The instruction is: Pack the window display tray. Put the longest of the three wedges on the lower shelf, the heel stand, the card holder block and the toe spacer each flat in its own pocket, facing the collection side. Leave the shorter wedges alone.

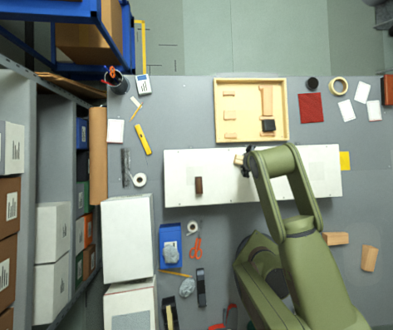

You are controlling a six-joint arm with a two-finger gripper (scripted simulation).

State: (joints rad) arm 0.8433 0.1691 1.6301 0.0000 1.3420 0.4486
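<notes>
The cream display tray (251,109) lies at the far middle of the grey table. In it a long tan wedge (266,100) lies in the right pocket and a black block (268,124) sits below it. On the white shelf board (252,175) a small tan block (238,160) sits at the upper edge. I grip this block with my gripper (245,161), closed on it. A dark brown block (199,185) lies alone further left on the board. Two shorter tan wedges (335,238) (369,258) lie on the table at the right.
A blue tray (170,245) with a grey stone lies near the front. Scissors (196,248), tape rolls, a yellow level (143,139) and white boxes (127,238) fill the left side. A red mat (310,107) and white cards lie right of the display tray.
</notes>
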